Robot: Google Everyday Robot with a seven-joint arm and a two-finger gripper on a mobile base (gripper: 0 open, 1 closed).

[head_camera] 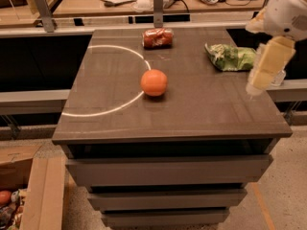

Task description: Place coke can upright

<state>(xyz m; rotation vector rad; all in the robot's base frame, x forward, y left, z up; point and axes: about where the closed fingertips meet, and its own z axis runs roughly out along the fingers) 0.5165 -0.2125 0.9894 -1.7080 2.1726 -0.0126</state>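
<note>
The coke can (157, 38), red-orange with whitish markings, lies on its side near the far edge of the brown table (192, 109). A round orange fruit (154, 82) sits at the table's middle, in front of the can. My gripper (266, 66) hangs at the right edge of the table, well to the right of the can and nearer the camera, beside a green crinkly bag (231, 56). It holds nothing that I can see.
A white arc (115, 107) is painted on the tabletop's left half. Drawers (168, 171) run below the table. A rail with metal posts (157, 6) and a cluttered desk stand behind. A cardboard box (29, 195) sits on the floor at lower left.
</note>
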